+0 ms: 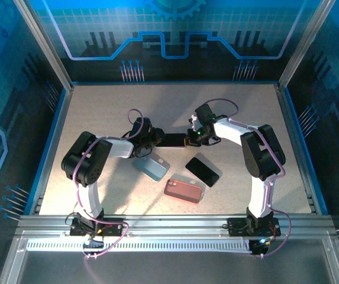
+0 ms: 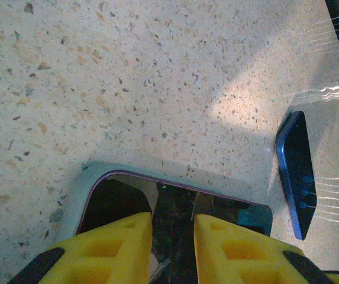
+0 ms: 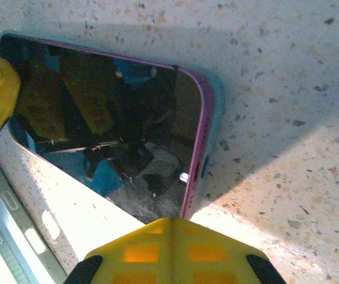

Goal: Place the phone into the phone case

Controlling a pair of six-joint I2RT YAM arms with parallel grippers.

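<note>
Overhead, the left fingers [image 1: 148, 139] and right fingers [image 1: 193, 138] are at opposite ends of the phone [image 1: 172, 139], which lies flat mid-desk [image 1: 98, 112] between them; this view is too coarse to show finger spacing. The left wrist view shows the left pair slightly apart with a narrow gap, their tips over the phone's near end and nothing visibly clamped between them. It also shows a pale teal case [image 2: 77, 198] hugging the phone's purple edge at one rounded corner. The right wrist view shows the same teal lip along another corner, and the right pair closed together into one yellow block at the phone's edge, most likely holding something thin. Whether the phone sits fully down in the case cannot be told, as both fingers cover parts of its border. Nearer the arms lie a light blue case [image 1: 151, 167], a coral case [image 1: 183, 190] and a dark phone [image 1: 203, 170], all apart. A dark blue slab [image 2: 299, 171] shows whole in the left wrist view.
</note>
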